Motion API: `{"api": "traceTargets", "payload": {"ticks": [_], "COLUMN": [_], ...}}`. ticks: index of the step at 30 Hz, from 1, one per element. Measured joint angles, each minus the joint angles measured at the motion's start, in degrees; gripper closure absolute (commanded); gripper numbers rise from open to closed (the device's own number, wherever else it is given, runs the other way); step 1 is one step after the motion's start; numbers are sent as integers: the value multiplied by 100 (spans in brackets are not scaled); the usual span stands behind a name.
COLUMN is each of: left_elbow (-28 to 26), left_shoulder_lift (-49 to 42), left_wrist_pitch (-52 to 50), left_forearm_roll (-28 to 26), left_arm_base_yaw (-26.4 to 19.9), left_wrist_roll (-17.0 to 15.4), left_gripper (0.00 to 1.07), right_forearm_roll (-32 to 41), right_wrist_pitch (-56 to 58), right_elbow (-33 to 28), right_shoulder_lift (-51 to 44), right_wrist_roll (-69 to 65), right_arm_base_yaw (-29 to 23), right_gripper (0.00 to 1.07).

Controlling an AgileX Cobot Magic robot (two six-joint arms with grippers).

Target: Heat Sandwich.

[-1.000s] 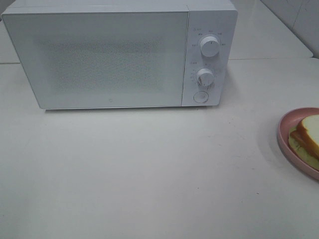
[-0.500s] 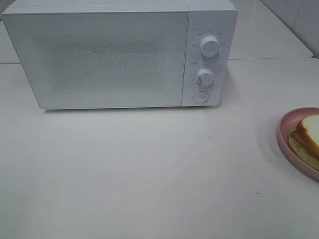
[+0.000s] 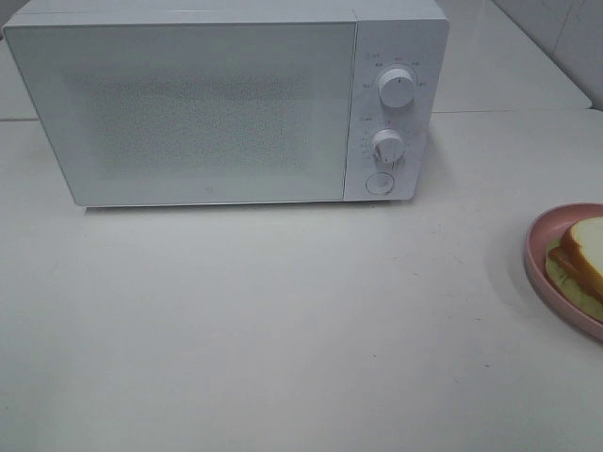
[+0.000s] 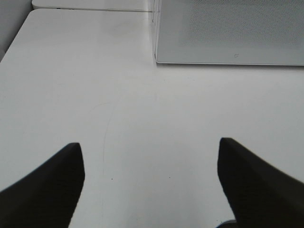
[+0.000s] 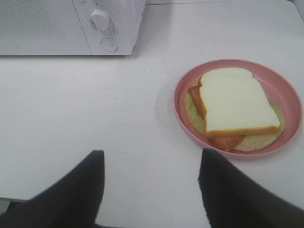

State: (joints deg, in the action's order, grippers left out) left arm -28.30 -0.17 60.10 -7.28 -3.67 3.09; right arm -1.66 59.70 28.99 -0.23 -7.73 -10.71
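The sandwich (image 5: 237, 102) lies on a round pink plate (image 5: 183, 95): a pale bread slice with tan crust on top, orange and yellowish filling under it. In the exterior high view the sandwich (image 3: 586, 254) and plate (image 3: 539, 245) are cut off by the right edge. A white microwave (image 3: 226, 104) stands at the back with its door shut. My right gripper (image 5: 151, 164) is open over bare table, short of the plate and holding nothing. My left gripper (image 4: 151, 154) is open above bare table in front of the microwave's (image 4: 228, 31) left corner. Neither gripper shows in the exterior high view.
The microwave has two knobs (image 3: 397, 87) and a round button (image 3: 380, 183) on its right panel. The white table (image 3: 283, 320) spreads in front of it. A seam (image 3: 518, 111) runs across the table behind the microwave's right side.
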Motion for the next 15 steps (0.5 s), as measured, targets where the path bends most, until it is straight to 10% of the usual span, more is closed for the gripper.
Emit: {"api": "traceTargets", "payload": {"ticks": [15], "left_elbow": [0], "left_shoulder_lift": [0], "left_wrist_pitch": [0], "left_forearm_roll": [0], "left_arm_base_yaw": [0], "left_wrist_roll": [0], "left_gripper": [35], "right_forearm_roll": [0], "right_wrist_pitch": [0], "right_elbow": [0], "right_shoulder_lift": [0], "right_wrist_roll": [0], "right_arm_base_yaw": [0], "right_gripper": [49]}}
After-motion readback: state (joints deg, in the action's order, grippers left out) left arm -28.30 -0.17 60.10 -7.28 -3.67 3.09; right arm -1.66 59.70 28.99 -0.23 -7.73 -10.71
